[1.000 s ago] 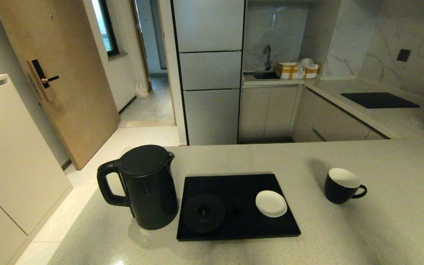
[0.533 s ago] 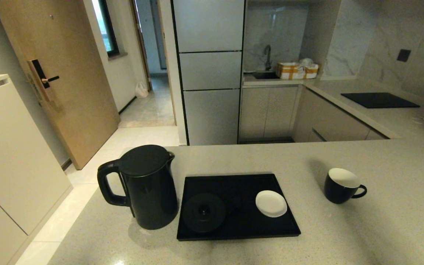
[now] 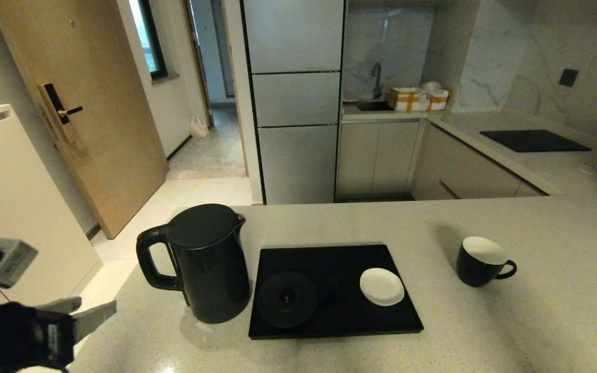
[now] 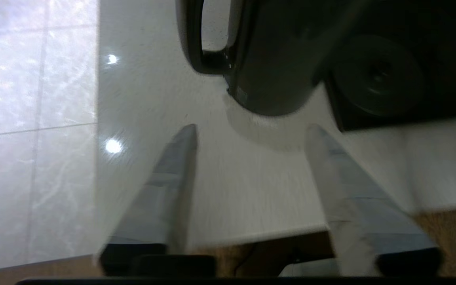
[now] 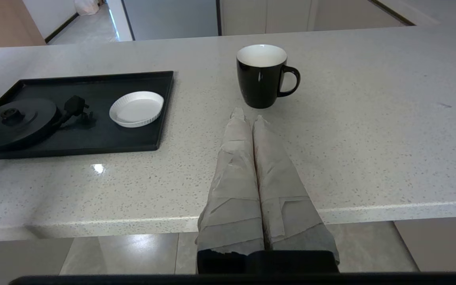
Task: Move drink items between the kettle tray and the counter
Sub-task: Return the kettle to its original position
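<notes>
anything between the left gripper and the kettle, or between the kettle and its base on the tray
Nothing visible blocks either. The open left gripper faces the kettle across bare counter. The kettle stands beside the tray, with the base disc uncovered just past the near rim.

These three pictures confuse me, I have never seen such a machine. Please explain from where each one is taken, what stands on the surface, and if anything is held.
This is a robot with two arms. One picture comes from a camera on its head; the other two come from cameras on its wrists, looking along the fingers.

On the counter stands a black kettle, beside a flat black tray. The tray carries a round kettle base and a white saucer. A black mug stands on the counter, off the tray.

The left end effector is open and empty, near the kettle, not touching it. The right end effector is shut and empty, low at the counter's near edge, pointing at the mug. Nothing is held.
</notes>
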